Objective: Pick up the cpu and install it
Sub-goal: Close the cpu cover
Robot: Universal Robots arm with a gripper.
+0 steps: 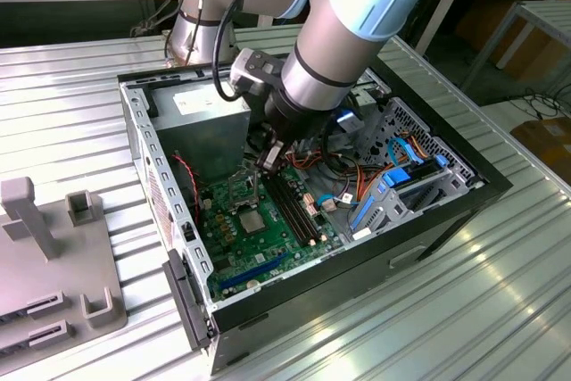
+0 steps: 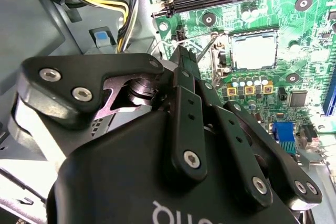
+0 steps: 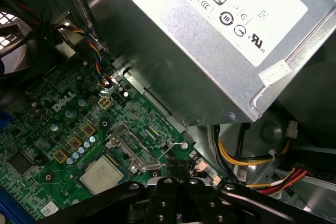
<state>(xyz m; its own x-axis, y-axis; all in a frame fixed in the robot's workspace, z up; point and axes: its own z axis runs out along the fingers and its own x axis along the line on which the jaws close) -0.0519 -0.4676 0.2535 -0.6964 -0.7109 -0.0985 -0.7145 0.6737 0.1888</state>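
Gripper [image 1: 270, 160] inside the open computer case [image 1: 464, 176], just above the motherboard [image 1: 268, 247], fingers pressed together, holding nothing; cpu [image 3: 101, 175] seated flat in its socket [image 3: 131, 148] beside the raised metal frame, near the fingertips; power supply [image 3: 210, 40] alongside

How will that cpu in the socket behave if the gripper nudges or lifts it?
The cpu is a thin flat square, so probably stiff and light, unlikely to roll or tip. Its smooth metal top looks slippery. Lying low in the socket, its edges probably offer the gripper little purchase.
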